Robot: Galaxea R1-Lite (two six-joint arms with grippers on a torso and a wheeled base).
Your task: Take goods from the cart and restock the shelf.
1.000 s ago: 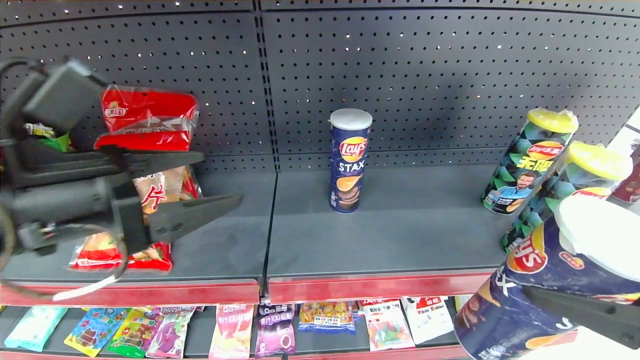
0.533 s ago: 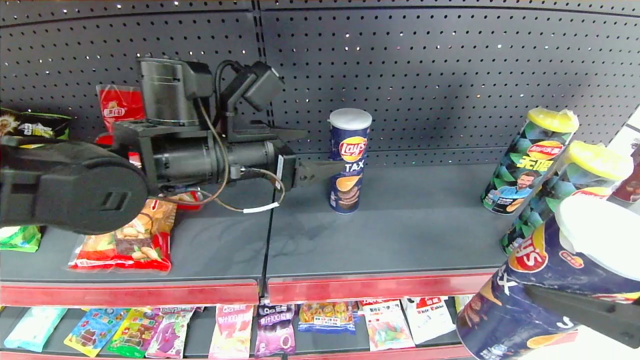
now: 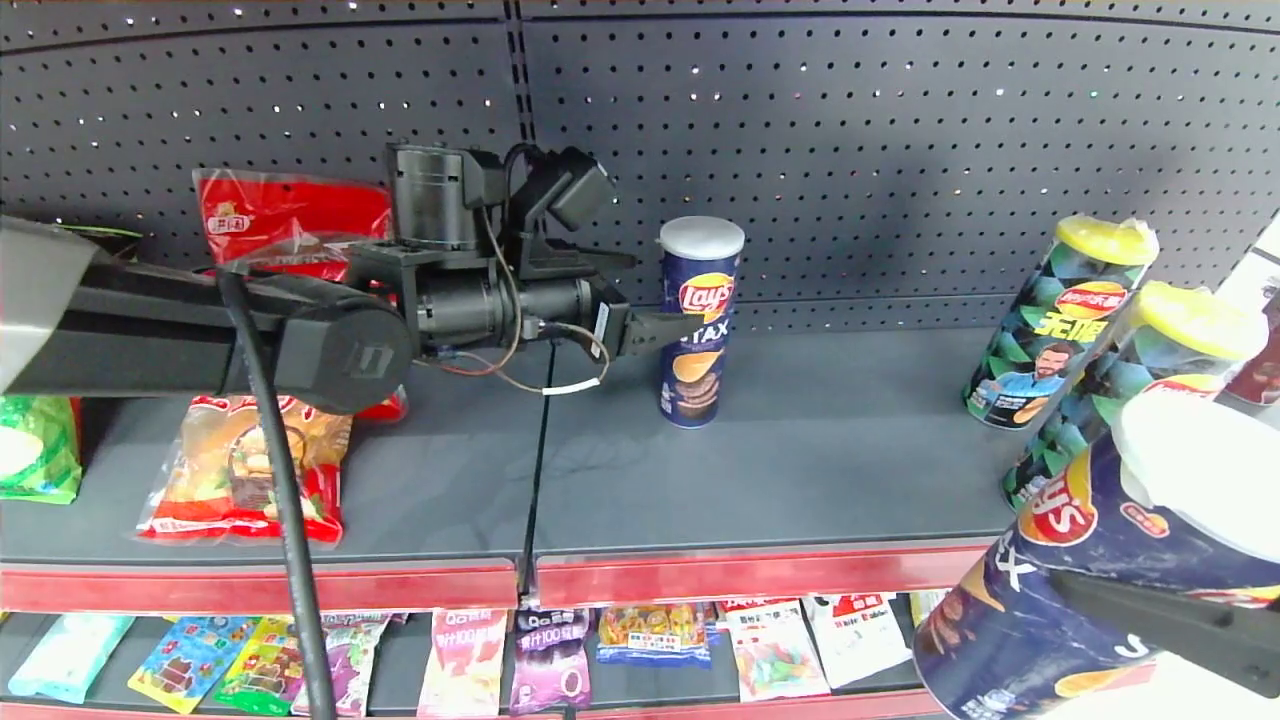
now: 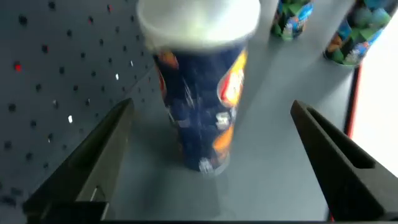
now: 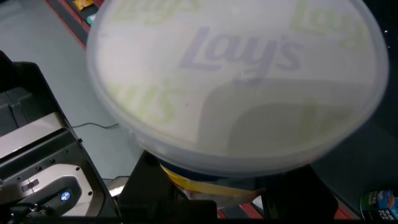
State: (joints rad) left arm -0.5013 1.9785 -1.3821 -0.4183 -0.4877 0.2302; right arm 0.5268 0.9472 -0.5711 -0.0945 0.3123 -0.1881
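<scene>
Dark grey metal shelf (image 3: 820, 470) with a red front edge, backed by black pegboard (image 3: 850, 150).

Far left edge: 1 green plastic bag (image 3: 35, 450). Next to it, 1 red-and-orange flat snack bag (image 3: 240, 480) lies near the front edge. 1 red foil bag (image 3: 285, 215) leans on the pegboard behind it. The left arm (image 3: 150, 330) crosses above these bags.

Left gripper (image 4: 211, 107): released. Its 2 black fingers (image 4: 93, 162) are spread wide, 1 on each side of the blue cylindrical chip can with a grey lid (image 3: 703, 290), apart from its wall in the left wrist view. The can stands upright toward the back of the shelf, just right of the panel seam.

Right end of the shelf: 2 green printed cans with yellow lids (image 3: 1060, 320), both upright, 1 in front of the other. Whether they touch cannot be told.

Off the front right corner: right gripper (image 3: 1150, 612) clenched on a second blue chip can with a white lid (image 3: 1060, 540), held tilted.

Below the front edge: a row of small colourful packets (image 3: 460, 660).
</scene>
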